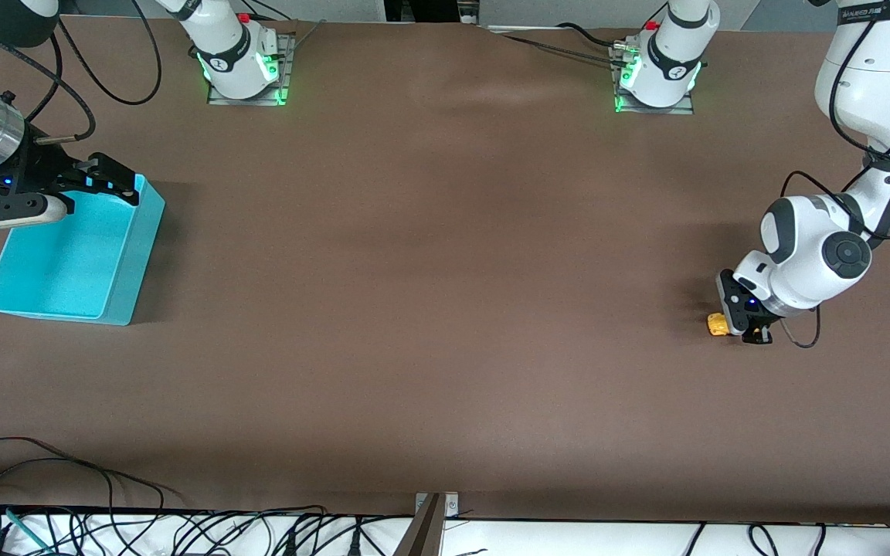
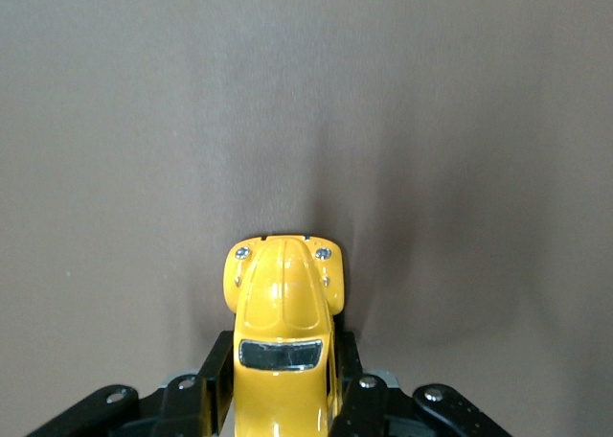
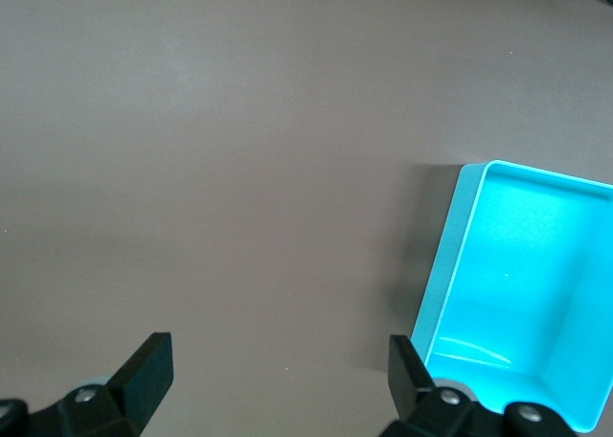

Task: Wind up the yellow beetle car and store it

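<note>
The yellow beetle car [image 1: 717,324] sits low at the table near the left arm's end. My left gripper [image 1: 740,315] is shut on it. In the left wrist view the car [image 2: 283,308] points away from the camera, its rear between the black fingers [image 2: 213,375], its nose over the brown table. My right gripper [image 1: 117,179] is open and empty, up in the air over the rim of the turquoise bin [image 1: 124,266] at the right arm's end. The right wrist view shows its spread fingers [image 3: 148,370] with bare table between them and the bin [image 3: 450,255] beside them.
The bin's inside holds nothing that I can see. Cables [image 1: 66,471] lie along the table edge nearest the front camera. A metal bracket [image 1: 429,525] stands at the middle of that edge. The arm bases [image 1: 244,69] stand along the farthest edge.
</note>
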You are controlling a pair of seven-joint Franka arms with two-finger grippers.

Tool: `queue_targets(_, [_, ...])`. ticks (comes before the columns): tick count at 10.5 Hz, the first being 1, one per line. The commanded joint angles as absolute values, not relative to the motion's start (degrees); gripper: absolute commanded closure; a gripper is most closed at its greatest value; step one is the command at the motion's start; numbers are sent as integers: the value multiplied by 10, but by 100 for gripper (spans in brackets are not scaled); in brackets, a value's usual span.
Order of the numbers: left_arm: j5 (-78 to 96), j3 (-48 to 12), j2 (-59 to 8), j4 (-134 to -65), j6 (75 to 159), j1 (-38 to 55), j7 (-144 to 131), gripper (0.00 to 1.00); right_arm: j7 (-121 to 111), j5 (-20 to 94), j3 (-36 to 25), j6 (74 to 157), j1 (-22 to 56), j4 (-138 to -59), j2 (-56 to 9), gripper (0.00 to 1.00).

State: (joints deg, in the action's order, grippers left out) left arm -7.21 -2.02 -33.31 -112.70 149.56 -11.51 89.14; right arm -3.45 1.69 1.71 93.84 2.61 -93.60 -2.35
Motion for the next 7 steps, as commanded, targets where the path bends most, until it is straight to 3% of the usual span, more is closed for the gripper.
queue_targets(1, [-64,-21,-405,-1110,1478,-142,932,99,-46,18,17,929,25,-924,-26,0])
queue_targets(7, [-63,-22,-422,-1097,1478,-177,1007,99,-46,18,17,929,25,-924,-26,0])
